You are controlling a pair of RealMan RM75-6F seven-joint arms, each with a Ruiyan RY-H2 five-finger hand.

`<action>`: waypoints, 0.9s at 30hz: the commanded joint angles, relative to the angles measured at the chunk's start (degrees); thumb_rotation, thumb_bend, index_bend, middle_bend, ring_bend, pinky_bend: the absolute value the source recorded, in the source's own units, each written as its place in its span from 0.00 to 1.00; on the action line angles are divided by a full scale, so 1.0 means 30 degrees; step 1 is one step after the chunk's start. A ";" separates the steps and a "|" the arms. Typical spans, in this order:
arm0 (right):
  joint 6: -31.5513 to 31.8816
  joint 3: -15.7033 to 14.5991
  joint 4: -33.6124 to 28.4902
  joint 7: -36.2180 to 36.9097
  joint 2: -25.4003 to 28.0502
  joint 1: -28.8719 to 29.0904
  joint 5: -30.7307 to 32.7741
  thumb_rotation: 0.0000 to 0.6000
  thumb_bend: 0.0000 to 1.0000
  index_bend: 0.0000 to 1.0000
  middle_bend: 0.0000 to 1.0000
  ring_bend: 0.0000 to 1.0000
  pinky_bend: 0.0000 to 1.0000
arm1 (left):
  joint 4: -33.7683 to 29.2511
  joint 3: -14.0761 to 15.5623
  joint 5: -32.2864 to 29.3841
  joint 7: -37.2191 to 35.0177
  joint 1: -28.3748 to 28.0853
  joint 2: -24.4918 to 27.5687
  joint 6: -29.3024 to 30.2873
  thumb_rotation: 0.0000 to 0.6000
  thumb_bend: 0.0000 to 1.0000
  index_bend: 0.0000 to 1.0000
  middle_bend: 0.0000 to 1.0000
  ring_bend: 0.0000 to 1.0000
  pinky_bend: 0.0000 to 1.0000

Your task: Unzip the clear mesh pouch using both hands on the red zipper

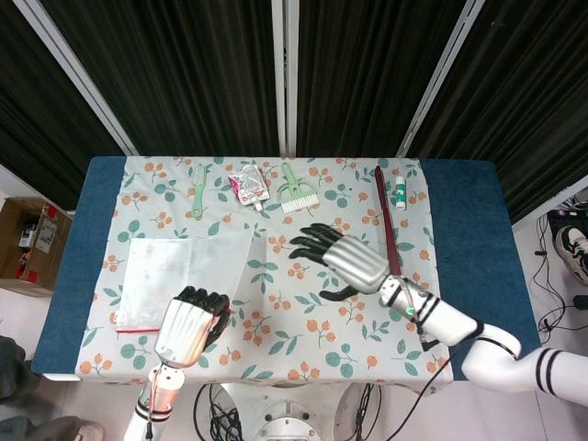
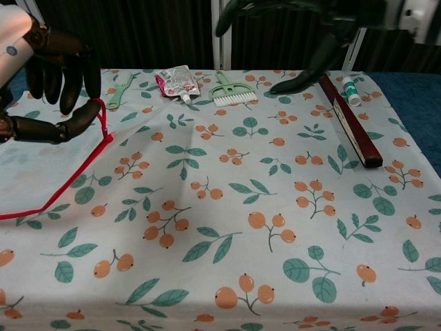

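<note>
Left robot hand [image 2: 41, 83] pinches the red zipper [image 2: 103, 127] at the pouch [image 1: 179, 276] corner, lifting it off the tabletop [image 1: 459, 266], front-left. Right robot hand [image 1: 335, 257] hovers mid-table w/ fingers spread, holding nothing.

We note both the left hand [image 1: 188, 326] and right hand [image 1: 342, 260] have ribbed silver backs, black fingers and white forearms.

Pouch [image 2: 34, 172] and left hand [image 2: 27, 76] perhaps half cropped.
</note>
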 commanded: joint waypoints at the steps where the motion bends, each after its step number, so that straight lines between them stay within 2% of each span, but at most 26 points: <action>1: -0.1860 0.0765 0.0993 -0.0324 -0.1995 0.2031 0.1231 1.00 0.16 0.26 0.12 0.00 0.00 | -0.0224 -0.0172 0.0024 0.0137 0.0077 0.0051 -0.0016 1.00 0.45 0.73 0.70 0.64 0.62; 14: -0.2775 0.0846 0.3706 0.0077 -0.5280 0.4457 0.2565 1.00 0.18 0.28 0.13 0.00 0.00 | -0.0750 -0.0688 -0.0009 0.0199 0.0328 0.0378 -0.0167 1.00 0.45 0.74 0.70 0.66 0.64; 27: -0.2196 0.0137 0.6305 0.2900 -0.7769 0.5444 0.2145 1.00 0.22 0.35 0.17 0.00 0.00 | -0.0913 -0.0907 -0.0129 0.0183 0.0425 0.0520 -0.0545 1.00 0.45 0.74 0.70 0.66 0.64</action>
